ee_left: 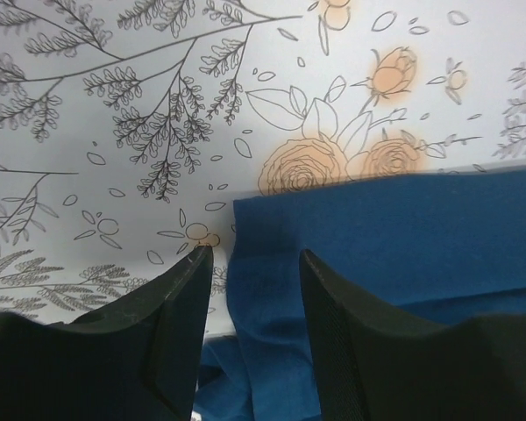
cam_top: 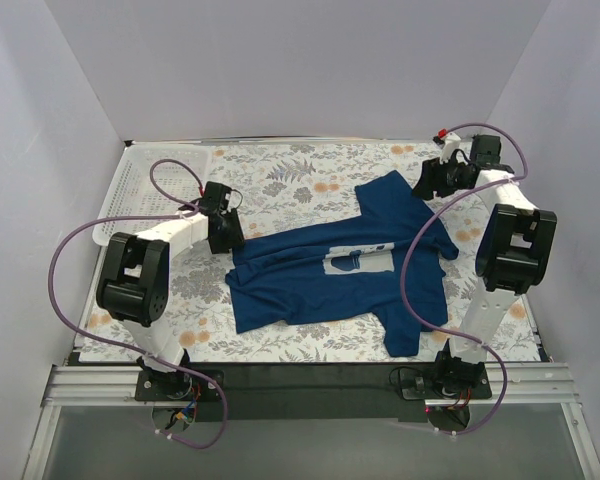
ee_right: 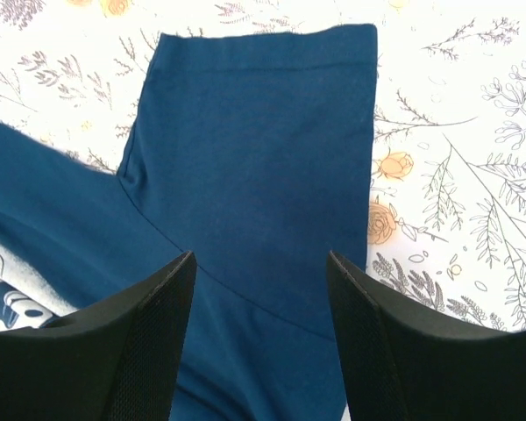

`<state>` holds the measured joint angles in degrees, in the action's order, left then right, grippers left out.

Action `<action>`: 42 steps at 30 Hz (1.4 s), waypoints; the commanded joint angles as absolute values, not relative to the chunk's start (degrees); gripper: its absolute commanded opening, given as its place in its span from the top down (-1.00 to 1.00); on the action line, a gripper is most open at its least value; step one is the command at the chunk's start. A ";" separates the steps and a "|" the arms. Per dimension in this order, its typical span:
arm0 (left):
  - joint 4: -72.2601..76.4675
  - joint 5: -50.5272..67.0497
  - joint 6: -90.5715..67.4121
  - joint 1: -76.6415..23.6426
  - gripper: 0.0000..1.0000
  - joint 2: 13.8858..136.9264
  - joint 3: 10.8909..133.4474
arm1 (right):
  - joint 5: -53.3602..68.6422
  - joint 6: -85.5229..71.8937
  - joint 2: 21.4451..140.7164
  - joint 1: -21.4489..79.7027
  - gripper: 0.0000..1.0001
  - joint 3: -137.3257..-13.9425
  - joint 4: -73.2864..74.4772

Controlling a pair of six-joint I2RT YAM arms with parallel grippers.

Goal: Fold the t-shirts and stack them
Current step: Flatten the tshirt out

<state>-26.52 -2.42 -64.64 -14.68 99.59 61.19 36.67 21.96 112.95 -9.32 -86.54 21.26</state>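
A dark blue t-shirt point(cam_top: 340, 265) with a white print on its chest lies spread, a little rumpled, on the floral cloth. My left gripper point(cam_top: 227, 236) is low at the shirt's far left corner. In the left wrist view it point(ee_left: 254, 256) is open, and a raised fold of the shirt's edge point(ee_left: 272, 289) lies between its fingers. My right gripper point(cam_top: 427, 181) is over the far right sleeve. In the right wrist view it point(ee_right: 261, 256) is part open just above the sleeve point(ee_right: 263, 132), holding nothing.
A white perforated basket point(cam_top: 130, 185) stands at the far left edge of the table. The floral cloth point(cam_top: 280, 170) covers the table. White walls close in the back and both sides. Purple cables loop off both arms.
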 commanded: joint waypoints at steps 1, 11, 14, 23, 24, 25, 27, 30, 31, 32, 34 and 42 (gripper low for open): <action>-24.79 -1.32 -64.86 -14.33 0.21 99.93 60.82 | 38.14 20.22 113.99 -8.96 -0.14 -90.26 21.18; -18.82 -3.42 -63.99 -14.33 1.00 94.40 58.63 | 38.14 19.52 117.68 -8.79 -0.14 -95.17 21.27; -17.32 -5.01 -63.46 -14.33 1.00 89.92 57.31 | 39.11 17.67 120.13 -8.79 -0.14 -98.51 21.18; -17.93 -4.67 -64.34 -14.33 1.00 83.94 52.83 | 40.96 12.92 125.33 -8.09 -0.13 -105.55 21.09; -18.36 -3.61 -64.86 -14.33 1.00 83.94 52.13 | 41.04 12.66 125.51 -8.09 -0.13 -105.90 21.09; -18.63 -2.56 -65.04 -14.33 1.00 83.94 51.77 | 41.04 12.74 125.59 -8.00 -0.12 -106.00 21.09; -19.59 2.17 -65.56 -14.33 1.00 83.94 51.24 | 41.04 12.74 125.42 -8.00 -0.12 -105.82 21.09; -21.18 10.79 -67.23 -14.50 1.00 83.58 50.10 | 40.61 13.44 124.54 -7.91 -0.13 -104.86 21.09; -22.31 13.25 -67.76 -14.76 1.00 83.15 49.23 | 40.52 13.80 124.28 -7.91 -0.13 -104.16 21.09; -22.93 16.06 -68.81 -15.11 1.00 81.93 48.61 | 40.34 14.15 123.84 -8.00 -0.13 -103.72 21.09; -24.34 17.75 -69.69 -16.43 1.00 80.60 47.03 | 40.43 14.50 123.40 -8.00 -0.13 -103.01 21.09; -27.42 14.07 -72.77 -17.05 0.82 72.52 40.52 | 41.04 14.68 122.17 -8.00 -0.12 -100.29 21.01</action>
